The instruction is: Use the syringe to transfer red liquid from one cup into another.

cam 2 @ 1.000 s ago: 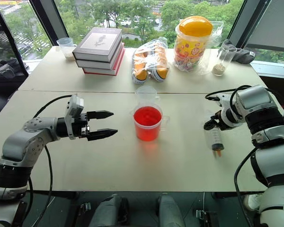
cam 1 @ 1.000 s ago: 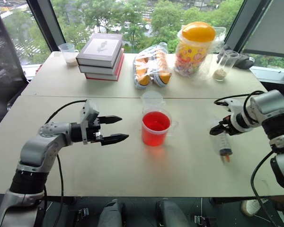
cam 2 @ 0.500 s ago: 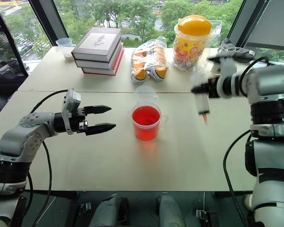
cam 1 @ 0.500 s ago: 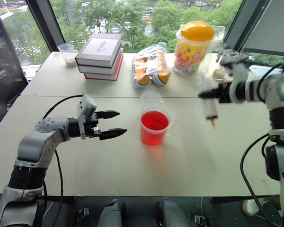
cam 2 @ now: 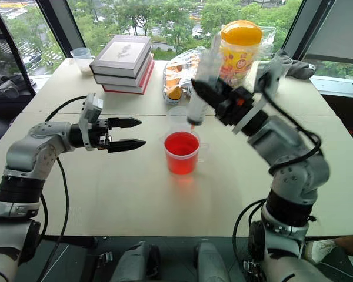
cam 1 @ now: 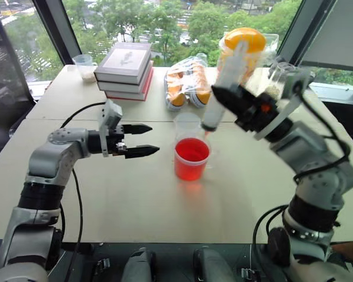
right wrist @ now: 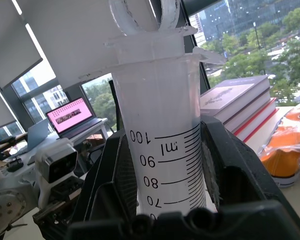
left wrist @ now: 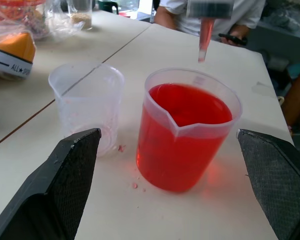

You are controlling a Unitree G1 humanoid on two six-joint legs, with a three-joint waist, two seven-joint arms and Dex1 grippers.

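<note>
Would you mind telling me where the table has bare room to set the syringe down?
Bare table runs along the near edge, in front of the red cup. Another bare patch lies right of that cup. It is crowded at the far edge: books, bagged sneakers, candy jar. The small clear cup stands just behind the red cup.

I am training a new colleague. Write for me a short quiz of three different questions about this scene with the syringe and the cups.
1. True or false: the right end effector is shut on the syringe.
2. Over which cup does the syringe tip hang? A) the red cup B) the small clear cup C) the cup beside the books
3. Fill in: the left end effector is ____ and holds nothing.

Key: 1 true. 2 A; the left wrist view shows the tip above the red liquid, not yet in it. 3 open; its fingers stand on either side of the two cups in the left wrist view.
</note>
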